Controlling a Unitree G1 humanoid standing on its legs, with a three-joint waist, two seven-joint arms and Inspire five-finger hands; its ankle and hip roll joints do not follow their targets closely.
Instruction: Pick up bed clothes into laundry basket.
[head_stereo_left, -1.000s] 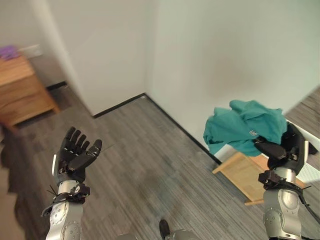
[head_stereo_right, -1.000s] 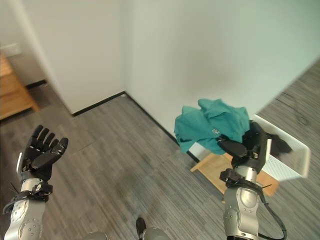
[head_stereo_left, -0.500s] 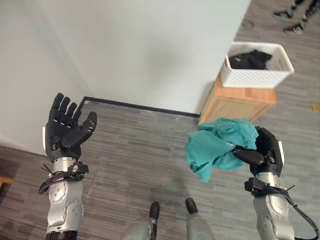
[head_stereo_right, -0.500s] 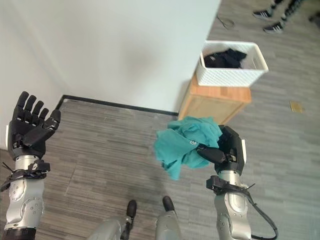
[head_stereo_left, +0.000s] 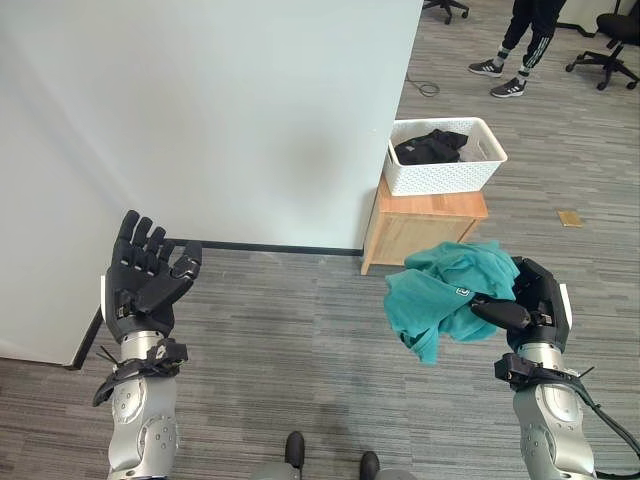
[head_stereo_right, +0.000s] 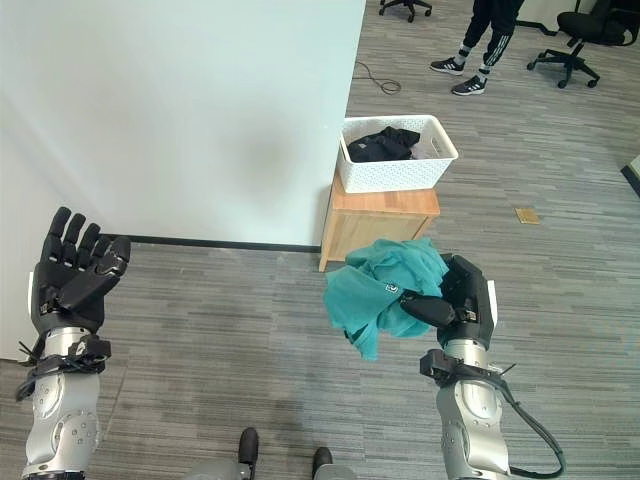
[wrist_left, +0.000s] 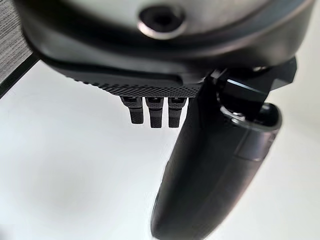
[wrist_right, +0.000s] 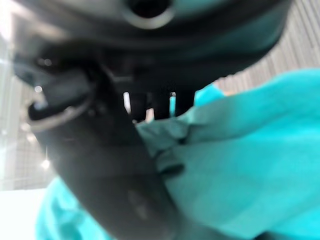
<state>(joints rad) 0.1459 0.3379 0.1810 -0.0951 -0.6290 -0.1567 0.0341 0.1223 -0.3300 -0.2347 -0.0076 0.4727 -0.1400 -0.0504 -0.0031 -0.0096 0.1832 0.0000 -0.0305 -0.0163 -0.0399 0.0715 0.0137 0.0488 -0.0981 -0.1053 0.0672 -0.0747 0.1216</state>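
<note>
Left hand (head_stereo_left: 146, 283) is being held raised over the grey plank floor (head_stereo_left: 280, 340), palm up, with its fingers (head_stereo_left: 140, 240) spread and straight and nothing in its grasp. In the left wrist view the thumb (wrist_left: 215, 170) is projecting forward against the white wall (wrist_left: 65, 190), and the fingertips are showing in a short row beside it, not curled round anything.

White wall (head_stereo_left: 220, 110) is standing behind the left hand, with a dark skirting strip running along its foot.

Near the middle, a wooden cabinet (head_stereo_left: 425, 228) is standing against the wall's end. A white laundry basket (head_stereo_left: 447, 170) is sitting on top of it, and dark clothes (head_stereo_left: 431, 148) are lying inside the basket.

Teal garment (head_stereo_left: 445, 295) is hanging bunched in the air in front of the cabinet, well apart from the basket and clear of the floor. Right hand (head_stereo_left: 535, 305) is gripping it, with the thumb and fingers closing round the cloth; the right wrist view is showing the teal fabric (wrist_right: 240, 165) pressed against the thumb and fingers.

At the far right rear, a person's legs and shoes (head_stereo_left: 515, 50) are standing on the floor beside office chairs (head_stereo_left: 605, 50). A small flat tan object (head_stereo_left: 571, 218) is lying on the floor to the right of the cabinet.
</note>
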